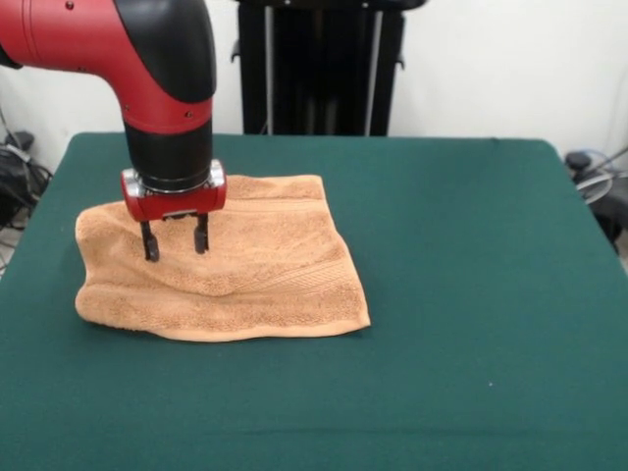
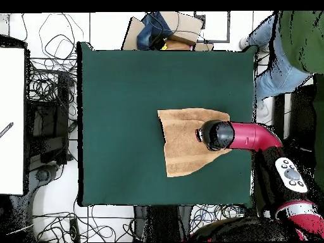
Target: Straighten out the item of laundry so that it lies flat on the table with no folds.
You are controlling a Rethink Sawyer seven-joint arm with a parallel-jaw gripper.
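A light orange-tan terry-cloth towel [image 1: 231, 265] lies on the dark green felt-like surface [image 1: 471, 294], left of centre in the front view and nearer the robot's edge than the camera's. It is not flat: a soft ridge runs across its middle, and its left side is rumpled. Woven band stripes show near the right hem. The red and black arm comes down from above, and its gripper [image 1: 175, 237] stands over the towel's left part, its two dark fingers [image 1: 149, 242] apart with the tips down at the cloth. A person's leg [image 2: 278, 60] shows at the overhead view's upper right edge.
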